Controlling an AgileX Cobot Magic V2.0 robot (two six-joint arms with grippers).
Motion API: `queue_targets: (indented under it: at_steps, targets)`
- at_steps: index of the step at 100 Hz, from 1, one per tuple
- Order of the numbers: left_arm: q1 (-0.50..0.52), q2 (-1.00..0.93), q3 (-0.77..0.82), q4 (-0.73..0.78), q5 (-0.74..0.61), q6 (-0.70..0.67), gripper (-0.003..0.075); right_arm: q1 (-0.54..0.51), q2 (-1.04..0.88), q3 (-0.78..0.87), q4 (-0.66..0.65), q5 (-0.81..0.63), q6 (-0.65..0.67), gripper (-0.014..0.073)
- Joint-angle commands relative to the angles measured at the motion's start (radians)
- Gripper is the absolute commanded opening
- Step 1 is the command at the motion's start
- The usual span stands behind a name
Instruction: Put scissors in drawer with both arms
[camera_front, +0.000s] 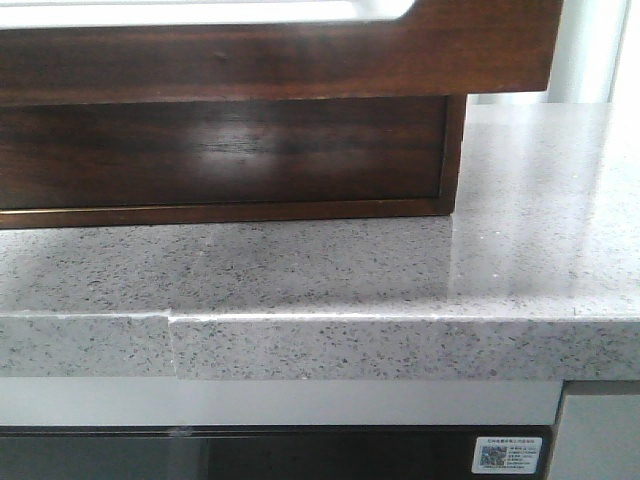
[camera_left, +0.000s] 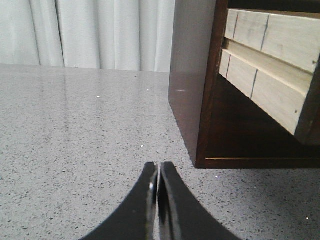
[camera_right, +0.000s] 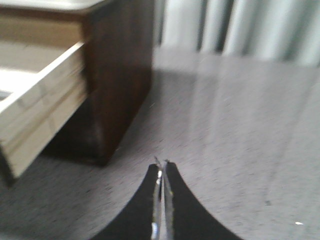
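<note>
The drawer (camera_front: 280, 58) stands pulled out of the dark wooden cabinet (camera_front: 220, 150), its glossy brown front overhanging the worktop at the top of the front view. Its pale plank side shows in the left wrist view (camera_left: 260, 85) and in the right wrist view (camera_right: 40, 120). My left gripper (camera_left: 158, 165) is shut and empty, low over the worktop just off the cabinet's left corner (camera_left: 192, 100). My right gripper (camera_right: 162, 164) is shut on the scissors, off the cabinet's right corner (camera_right: 120, 75). The scissors show as a thin silvery strip between its fingers. Neither gripper shows in the front view.
The cabinet stands on a speckled grey stone worktop (camera_front: 300, 270) with a seam in its front edge (camera_front: 172, 335). White curtains hang behind the worktop (camera_left: 100, 30) (camera_right: 240, 25). A white label with a code (camera_front: 508, 455) sits below the worktop edge.
</note>
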Motion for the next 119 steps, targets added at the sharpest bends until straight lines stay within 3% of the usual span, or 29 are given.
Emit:
queue_targets:
  at_steps: [1,16,34,54,66,119]
  targets:
    - [-0.01,-0.032,0.038,0.0,-0.071,-0.01,-0.002,-0.045,-0.102,0.101,-0.01,-0.193,-0.003,-0.0069]
    - [-0.01,-0.032,0.038,0.0,-0.071,-0.01,-0.002,-0.052,-0.268,0.313,-0.01,-0.32,-0.003,-0.0069]
    - [-0.01,-0.031,0.038,0.0,-0.071,-0.01,-0.002,-0.052,-0.355,0.434,-0.01,-0.402,-0.003,-0.0069]
    - [-0.01,-0.031,0.038,0.0,-0.071,-0.01,-0.002,-0.052,-0.352,0.445,-0.022,-0.41,0.004,-0.0069]
    - [-0.01,-0.031,0.038,0.0,-0.071,-0.01,-0.002,-0.057,-0.362,0.445,-0.292,-0.428,0.269,-0.0069]
    - [-0.01,-0.031,0.038,0.0,-0.071,-0.01,-0.002,-0.058,-0.362,0.445,-0.27,-0.442,0.287,-0.0069]
